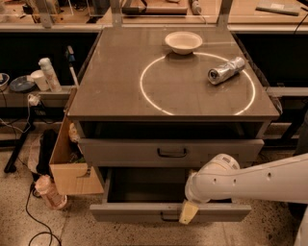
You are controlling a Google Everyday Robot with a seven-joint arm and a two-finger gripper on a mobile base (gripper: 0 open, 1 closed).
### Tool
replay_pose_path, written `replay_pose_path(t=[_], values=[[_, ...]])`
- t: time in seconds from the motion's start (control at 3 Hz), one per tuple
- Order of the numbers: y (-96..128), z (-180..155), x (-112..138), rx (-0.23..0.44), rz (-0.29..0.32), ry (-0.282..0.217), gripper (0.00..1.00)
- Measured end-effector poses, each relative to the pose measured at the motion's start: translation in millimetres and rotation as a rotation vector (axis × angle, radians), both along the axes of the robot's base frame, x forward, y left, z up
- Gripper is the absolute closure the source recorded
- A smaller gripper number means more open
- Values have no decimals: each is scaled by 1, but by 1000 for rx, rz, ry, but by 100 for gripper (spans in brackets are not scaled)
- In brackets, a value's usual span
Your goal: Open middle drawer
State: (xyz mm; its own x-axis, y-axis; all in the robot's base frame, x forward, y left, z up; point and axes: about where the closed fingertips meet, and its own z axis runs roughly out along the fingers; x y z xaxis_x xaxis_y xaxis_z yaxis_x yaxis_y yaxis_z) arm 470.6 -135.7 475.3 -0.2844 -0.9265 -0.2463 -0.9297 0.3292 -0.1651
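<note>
Warm, dim light is falling on the grey counter (192, 96). A speckled floor (72, 230) is spreading below its front edge, a cardboard box (67, 166) is standing by its left edge, and a wooden bench (240, 13) is running behind its far edge.

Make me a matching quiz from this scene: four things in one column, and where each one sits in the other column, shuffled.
1 bowl
2 can
3 gripper
4 cardboard box

A on the floor, left of the cabinet
B at the front of the pulled-out middle drawer
C at the far edge of the white ring
D inside the ring, right side

Pairs: 1-C, 2-D, 3-B, 4-A
</note>
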Motion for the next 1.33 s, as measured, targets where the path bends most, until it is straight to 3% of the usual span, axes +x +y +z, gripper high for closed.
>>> replay_pose_path(t=[0.67,1.0,1.33], values=[[0,0,0,0,0,0,45],[0,0,0,0,0,0,76],[0,0,0,0,0,0,100]])
